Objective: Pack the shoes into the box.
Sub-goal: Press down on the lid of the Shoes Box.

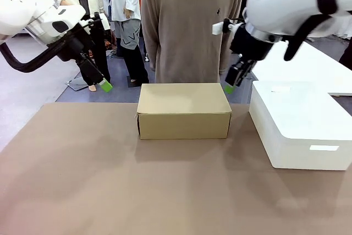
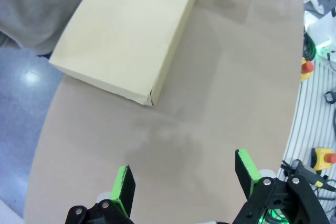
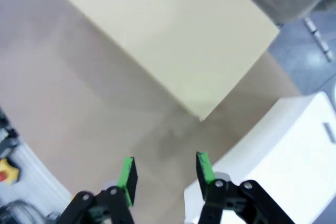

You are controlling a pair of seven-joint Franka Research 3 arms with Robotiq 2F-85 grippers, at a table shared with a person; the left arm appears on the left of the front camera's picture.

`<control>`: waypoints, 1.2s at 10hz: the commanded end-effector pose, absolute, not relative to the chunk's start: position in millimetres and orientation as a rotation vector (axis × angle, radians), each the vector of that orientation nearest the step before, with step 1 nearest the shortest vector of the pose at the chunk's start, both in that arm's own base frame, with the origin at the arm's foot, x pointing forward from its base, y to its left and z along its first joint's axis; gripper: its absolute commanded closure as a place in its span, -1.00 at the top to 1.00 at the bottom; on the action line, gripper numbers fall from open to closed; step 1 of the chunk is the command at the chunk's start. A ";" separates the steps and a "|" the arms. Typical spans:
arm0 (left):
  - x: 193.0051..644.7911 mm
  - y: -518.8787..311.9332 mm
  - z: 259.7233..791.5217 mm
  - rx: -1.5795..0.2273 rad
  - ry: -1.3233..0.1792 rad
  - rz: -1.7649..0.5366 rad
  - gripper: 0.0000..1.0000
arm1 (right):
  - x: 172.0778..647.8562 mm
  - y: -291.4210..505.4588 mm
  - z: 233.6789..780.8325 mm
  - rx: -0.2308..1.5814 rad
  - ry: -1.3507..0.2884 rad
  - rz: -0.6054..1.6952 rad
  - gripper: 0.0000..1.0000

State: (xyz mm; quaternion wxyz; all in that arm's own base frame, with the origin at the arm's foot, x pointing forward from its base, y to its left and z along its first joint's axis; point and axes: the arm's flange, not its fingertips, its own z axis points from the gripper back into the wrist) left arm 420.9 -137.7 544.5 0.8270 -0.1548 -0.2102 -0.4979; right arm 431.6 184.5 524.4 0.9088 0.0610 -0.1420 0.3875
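I see no print on the closed box (image 1: pixel 183 110), white box (image 1: pixel 300 127) label blank, left gripper (image 2: pixel 186 179) and right gripper (image 3: pixel 165 174) jaws apart, empty

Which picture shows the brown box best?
The front view: the whole closed box sits mid-table, lid and front wall visible. The left wrist view shows its top and one end from above; the right wrist view shows it blurrier.

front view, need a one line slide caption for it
Both open grippers, left gripper and right gripper, hover either side of the closed cardboard box, a person standing behind it.
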 end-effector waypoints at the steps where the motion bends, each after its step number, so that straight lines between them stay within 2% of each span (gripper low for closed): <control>1: 420.7 -137.2 545.7 -0.328 -0.449 -1.048 1.00 | 403.3 167.9 519.2 0.143 -0.264 0.837 1.00; 6: 420.7 -137.2 545.7 -0.328 -0.449 -1.048 1.00 | 355.6 141.6 506.8 0.139 -0.262 0.792 1.00; 12: 420.7 -137.2 545.7 -0.328 -0.449 -1.048 1.00 | 363.7 145.9 512.4 0.132 -0.256 0.790 1.00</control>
